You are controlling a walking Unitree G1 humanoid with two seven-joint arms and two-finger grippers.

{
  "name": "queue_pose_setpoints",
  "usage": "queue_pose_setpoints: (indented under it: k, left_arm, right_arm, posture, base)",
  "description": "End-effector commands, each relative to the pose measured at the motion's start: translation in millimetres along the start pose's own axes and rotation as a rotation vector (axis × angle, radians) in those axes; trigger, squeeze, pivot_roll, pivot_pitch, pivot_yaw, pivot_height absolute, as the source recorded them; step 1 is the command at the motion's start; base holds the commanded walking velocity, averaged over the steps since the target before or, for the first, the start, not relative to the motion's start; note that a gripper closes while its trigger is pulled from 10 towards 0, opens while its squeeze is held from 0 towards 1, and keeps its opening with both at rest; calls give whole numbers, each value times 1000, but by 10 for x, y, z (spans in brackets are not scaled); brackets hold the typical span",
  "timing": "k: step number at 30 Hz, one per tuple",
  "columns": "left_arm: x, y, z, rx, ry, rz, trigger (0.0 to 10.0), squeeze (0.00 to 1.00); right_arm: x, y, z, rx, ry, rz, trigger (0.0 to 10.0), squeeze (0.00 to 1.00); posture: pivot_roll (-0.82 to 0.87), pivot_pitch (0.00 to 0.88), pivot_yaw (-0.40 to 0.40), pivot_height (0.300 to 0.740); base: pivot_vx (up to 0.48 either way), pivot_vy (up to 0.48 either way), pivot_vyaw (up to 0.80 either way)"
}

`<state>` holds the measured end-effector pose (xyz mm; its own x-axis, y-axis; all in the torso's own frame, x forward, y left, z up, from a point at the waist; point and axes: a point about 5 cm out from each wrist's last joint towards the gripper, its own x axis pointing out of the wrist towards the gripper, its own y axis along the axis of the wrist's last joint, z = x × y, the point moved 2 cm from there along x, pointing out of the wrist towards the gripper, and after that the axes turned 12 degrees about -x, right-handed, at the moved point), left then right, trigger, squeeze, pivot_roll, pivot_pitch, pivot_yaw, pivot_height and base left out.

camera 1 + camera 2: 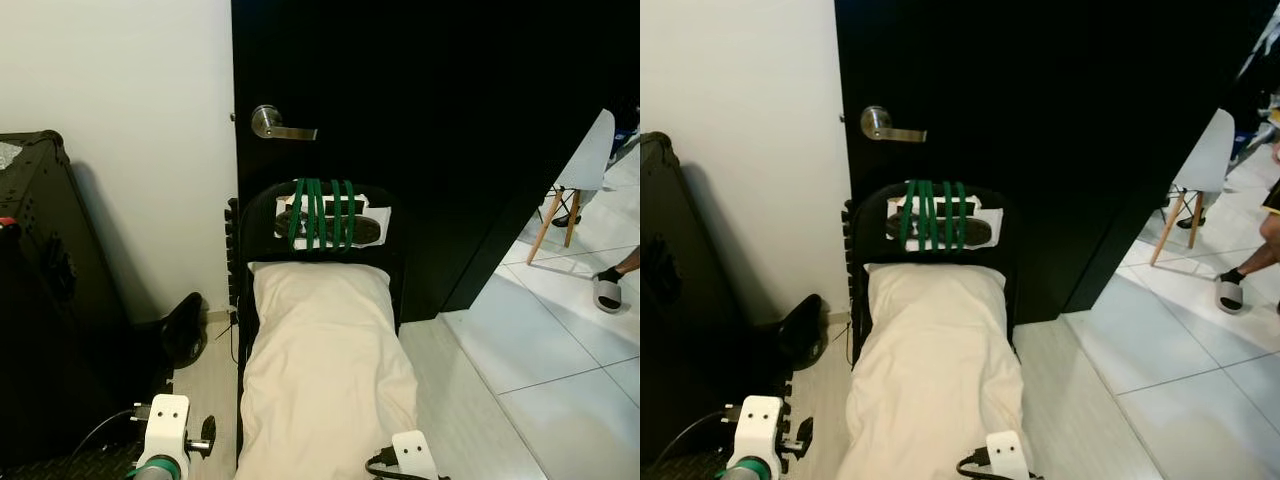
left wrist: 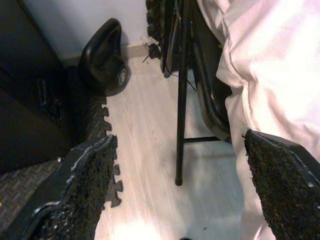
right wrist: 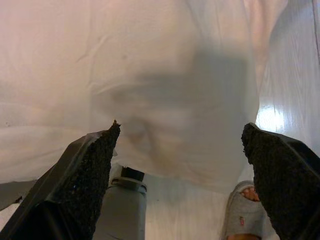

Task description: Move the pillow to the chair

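Both tools [image 3: 180,170] (fingers apart) flank pillow [image 1: 325,360] on chair [image 1: 250,215].

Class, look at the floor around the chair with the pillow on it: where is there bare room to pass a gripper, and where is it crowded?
Bare tile floor lies right of the chair and pillow. Left, only a narrow wooden strip runs between the chair leg and foam mat, crowded by the black case and a dark round object.

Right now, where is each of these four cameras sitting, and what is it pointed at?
Left eye: on the head, looking forward and down at the pillow lying on the black chair; both wrists at the lower edge.
Right eye: beside it, same scene, shifted sideways.
Left wrist: along the open left gripper, toward floor, chair leg and pillow edge.
Right wrist: along the open right gripper, close over the pillow.
All four share the pillow.
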<state>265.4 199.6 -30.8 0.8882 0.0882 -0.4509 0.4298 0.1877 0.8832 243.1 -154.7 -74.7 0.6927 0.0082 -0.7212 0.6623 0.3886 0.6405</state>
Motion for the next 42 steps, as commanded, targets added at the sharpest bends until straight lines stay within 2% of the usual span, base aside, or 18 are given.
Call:
queue_pose_setpoints:
  k: [1, 9, 13, 15, 19, 29, 32, 42]
  left_arm:
    - [-45, -106, -34, -19, 20, -25, 10000, 0]
    - [-60, -160, -69, -26, 49, -29, 10000, 0]
    - [-61, -160, -93, -26, 75, -22, 10000, 0]
    - [-51, -147, -92, -36, 91, -15, 10000, 0]
    - [-36, -147, -59, -46, 79, -22, 10000, 0]
    - [-50, -203, -67, -45, 68, -47, 10000, 0]
    - [-67, -226, -113, -49, 83, -51, 10000, 0]
    - [-64, -241, -82, -44, 75, -55, 10000, 0]
  right_arm:
    - [-24, -121, 1, -14, -4, -29, 10000, 0]
    - [-28, -114, 15, -12, -25, -10, 10000, 0]
    - [-16, -30, 37, -1, -39, 23, 10000, 0]
    - [1, 107, 85, 34, -61, 75, 10000, 0]
    - [15, 233, 116, 75, -70, 119, 10000, 0]
    - [21, 253, 92, 110, -61, 115, 10000, 0]
    - [22, 271, 71, 116, -62, 120, 10000, 0]
    - [20, 280, 33, 124, -55, 124, 10000, 0]
  posture:
    - [111, 37, -28, 740]
    - [112, 35, -32, 740]
    - [97, 31, -30, 740]
    - [91, 29, -30, 740]
    - [83, 30, -28, 740]
    - [78, 25, -26, 740]
    - [90, 24, -25, 740]
    - [94, 17, -24, 740]
  base:
    - [0, 0, 0]
    - [0, 0, 0]
    - [0, 0, 0]
    - [0, 0, 0]
    - [0, 0, 0]
    - [0, 0, 0]
    - [0, 0, 0]
    - [0, 0, 0]
